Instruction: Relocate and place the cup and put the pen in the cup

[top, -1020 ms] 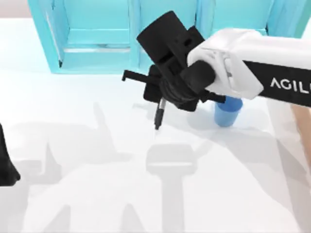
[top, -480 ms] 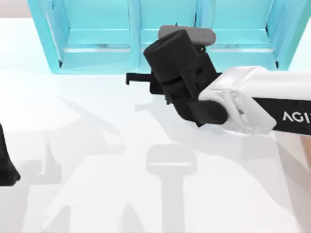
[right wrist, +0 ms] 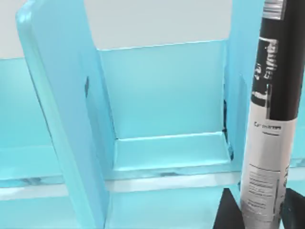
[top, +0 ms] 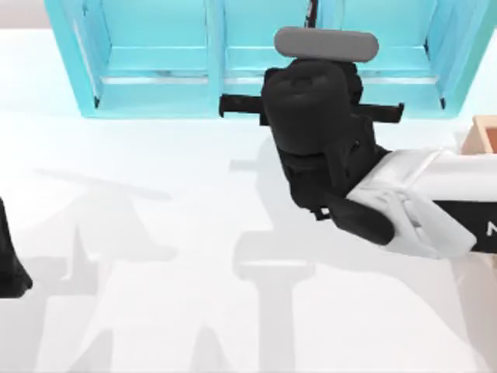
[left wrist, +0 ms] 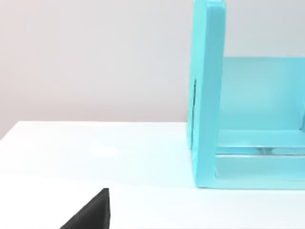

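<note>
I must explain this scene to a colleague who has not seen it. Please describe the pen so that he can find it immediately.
Start at the turquoise shelf unit along the table's far edge. The right gripper is raised in front of its compartments, and the pen stands upright in it. It is the one slim black stick with a grey-white printed band, dark against the plain turquoise panels.

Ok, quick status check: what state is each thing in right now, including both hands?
Pen: upright, held in the right hand, in front of the shelf's compartments.
Right hand: shut on the pen, raised at the shelf's front edge.
Left hand: parked at the table's left edge.
Blue shelf unit: standing at the back of the table, compartments open-fronted.
</note>
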